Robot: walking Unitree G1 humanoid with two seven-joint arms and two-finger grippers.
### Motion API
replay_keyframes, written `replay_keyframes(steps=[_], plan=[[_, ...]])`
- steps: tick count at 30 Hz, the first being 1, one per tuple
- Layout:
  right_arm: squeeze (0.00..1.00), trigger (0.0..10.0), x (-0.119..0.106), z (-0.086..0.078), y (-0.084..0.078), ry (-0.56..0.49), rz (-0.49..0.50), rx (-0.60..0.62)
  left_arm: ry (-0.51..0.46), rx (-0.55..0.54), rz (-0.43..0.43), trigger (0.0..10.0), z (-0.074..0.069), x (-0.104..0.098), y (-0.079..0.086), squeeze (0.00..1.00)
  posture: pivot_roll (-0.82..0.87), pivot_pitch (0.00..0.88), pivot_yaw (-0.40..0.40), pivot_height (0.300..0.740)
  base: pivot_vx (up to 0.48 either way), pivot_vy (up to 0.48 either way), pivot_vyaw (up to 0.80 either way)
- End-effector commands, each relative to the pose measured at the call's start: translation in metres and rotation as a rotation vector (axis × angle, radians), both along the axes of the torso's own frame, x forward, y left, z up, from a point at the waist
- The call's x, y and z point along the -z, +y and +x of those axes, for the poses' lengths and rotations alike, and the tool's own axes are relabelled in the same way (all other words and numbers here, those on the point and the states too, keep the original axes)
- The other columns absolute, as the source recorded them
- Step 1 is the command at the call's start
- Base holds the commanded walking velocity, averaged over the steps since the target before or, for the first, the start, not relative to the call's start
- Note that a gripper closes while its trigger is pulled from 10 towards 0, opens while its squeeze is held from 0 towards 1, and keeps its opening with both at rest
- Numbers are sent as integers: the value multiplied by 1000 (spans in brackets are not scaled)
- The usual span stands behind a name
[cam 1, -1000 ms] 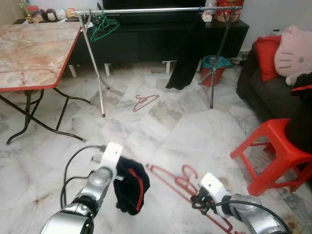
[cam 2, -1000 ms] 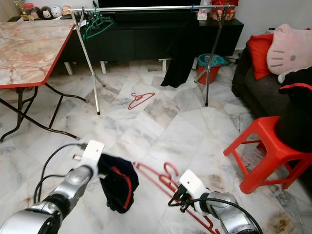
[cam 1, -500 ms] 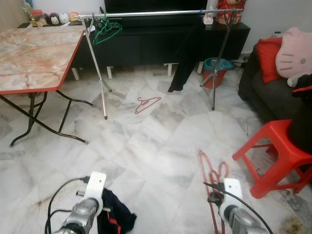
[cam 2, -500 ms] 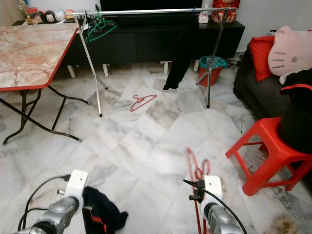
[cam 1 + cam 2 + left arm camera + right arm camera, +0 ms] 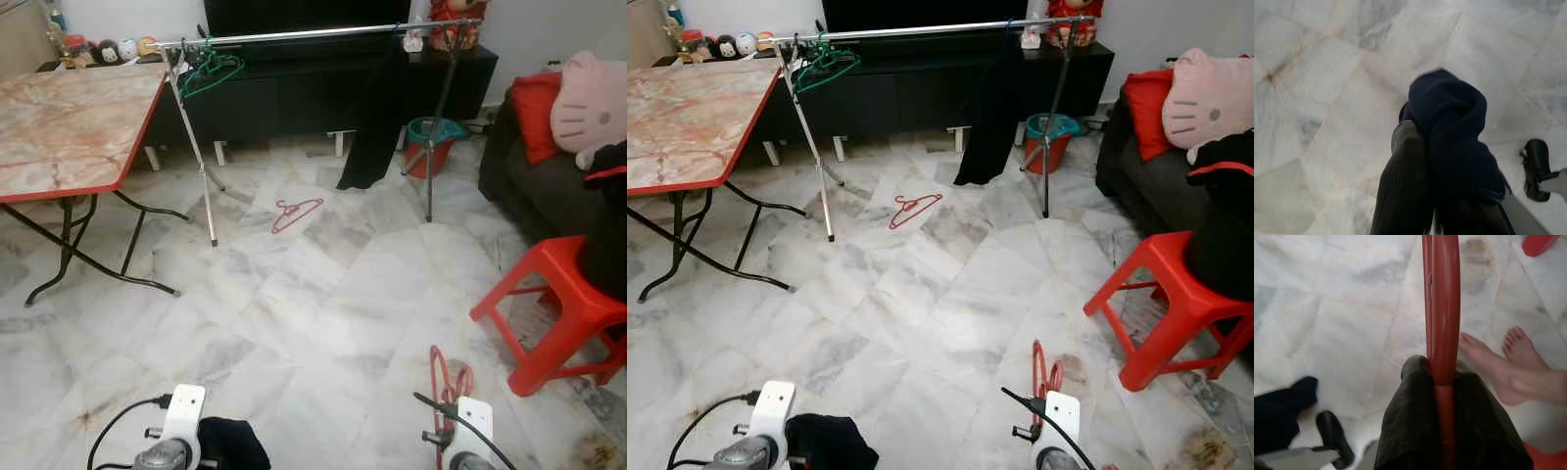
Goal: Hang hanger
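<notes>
My right gripper point(image 5: 1443, 376) is shut on a red hanger point(image 5: 1441, 298), whose hook end point(image 5: 446, 377) pokes up at the bottom right of the head view. Low on the left, my left gripper point(image 5: 1425, 142) is shut on a dark navy garment point(image 5: 1452, 127) point(image 5: 231, 446), seen bunched beside the wrist. Across the back of the room runs a clothes rack's metal rail point(image 5: 313, 34), carrying green hangers point(image 5: 204, 69) at its left end and a black garment point(image 5: 372, 117) toward its right. Another red hanger point(image 5: 294, 211) lies on the marble floor under the rail.
A marble-topped folding table point(image 5: 69, 117) stands at the left. At the right are a red stool point(image 5: 558, 304) and a dark sofa with a pink cushion point(image 5: 588, 98). A red bucket with a teal liner point(image 5: 436, 132) sits by the rack's right leg. A person's bare foot point(image 5: 1508, 362) is close to the hanger.
The camera has tilted up. Both arms have sunk to the bottom edge; the red hanger has swung from lying slantwise to pointing forward, and the garment hangs lower.
</notes>
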State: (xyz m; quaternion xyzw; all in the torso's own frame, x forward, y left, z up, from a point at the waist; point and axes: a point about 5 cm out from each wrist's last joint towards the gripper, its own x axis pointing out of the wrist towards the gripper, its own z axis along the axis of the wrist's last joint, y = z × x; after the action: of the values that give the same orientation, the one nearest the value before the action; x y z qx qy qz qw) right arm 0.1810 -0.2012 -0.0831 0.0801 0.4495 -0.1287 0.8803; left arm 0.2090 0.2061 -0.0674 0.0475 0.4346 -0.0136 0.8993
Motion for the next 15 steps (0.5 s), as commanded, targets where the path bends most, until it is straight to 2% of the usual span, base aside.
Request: replay_keyframes(steps=[1,7,12,13,15], plan=[[0,10000,8,-13,10,55,3,-4,15,-19,13,10000,-4,2,6,0,-212,0,76,740,0,0,0],[0,10000,13,-24,16,85,10,-20,1,-15,22,10000,-3,0,7,0,-237,0,100,740,0,0,0],[0,10000,14,-29,11,72,-9,5,-86,7,15,10000,11,-8,0,0,-252,0,108,740,0,0,0],[0,10000,13,-29,9,61,-20,10,-190,18,16,10000,30,-21,-3,0,-251,0,104,740,0,0,0],[0,10000,13,-29,7,55,-27,10,-309,16,-13,10000,50,-38,-8,0,-245,0,97,740,0,0,0]])
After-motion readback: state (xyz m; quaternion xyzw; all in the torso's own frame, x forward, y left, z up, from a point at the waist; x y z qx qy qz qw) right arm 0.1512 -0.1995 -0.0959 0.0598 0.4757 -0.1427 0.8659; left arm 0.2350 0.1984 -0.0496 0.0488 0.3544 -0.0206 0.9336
